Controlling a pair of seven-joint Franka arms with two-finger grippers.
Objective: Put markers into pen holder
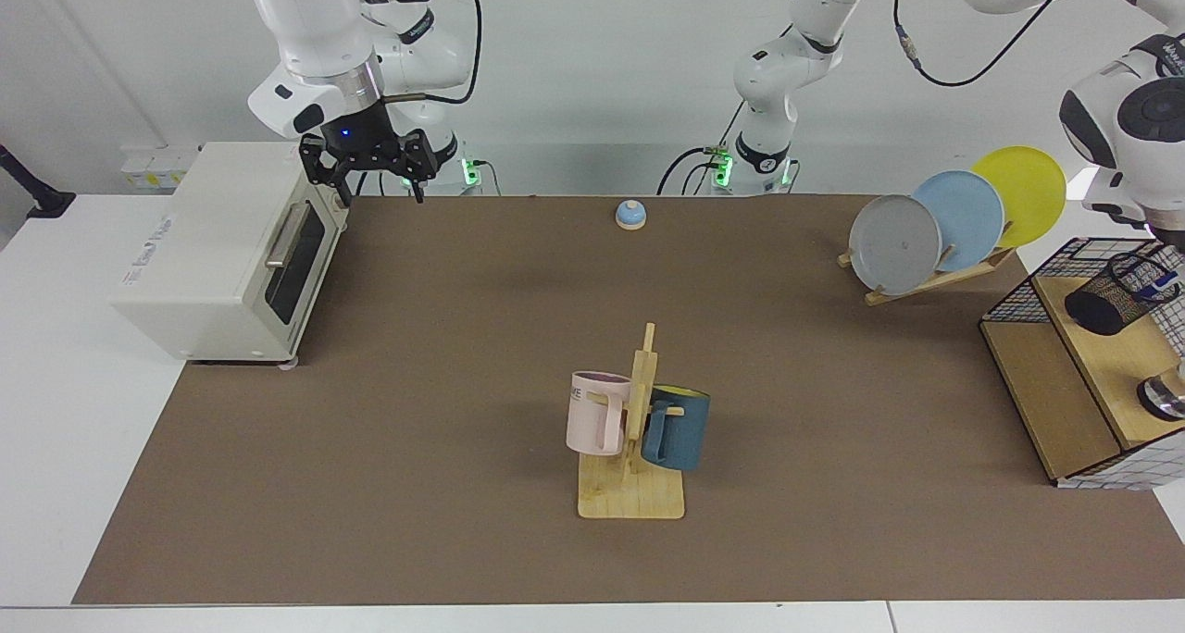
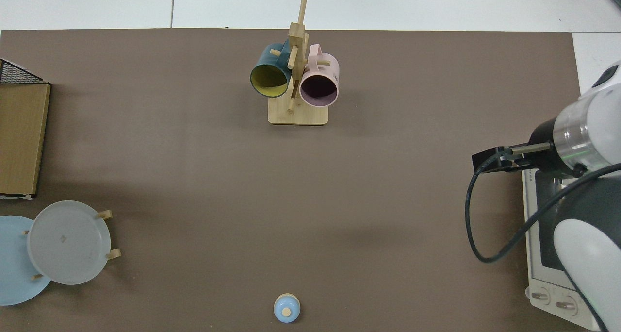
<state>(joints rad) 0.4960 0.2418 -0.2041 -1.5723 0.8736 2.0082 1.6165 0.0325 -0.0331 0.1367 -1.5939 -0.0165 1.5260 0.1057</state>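
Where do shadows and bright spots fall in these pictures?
Facing view: soft shadows surround the mug rack on the mat; a bright patch glares beside the yellow plate; the right gripper hangs by the toaster; the left gripper, above the pen holder, is cut by the frame edge. Top view: faint broad shadows across the mat.

The right arm's black two-finger gripper is seen in the facing view hanging above the far edge of the brown table mat, near that view's left corner; fingers are pointed down and spread apart, nothing held between them. A blue light is lit on the gripper body. In the top view its wrist is seen over that same end of the mat. The left arm is arched high toward the opposite end of the table; its gripper is cut off by the frame edge.
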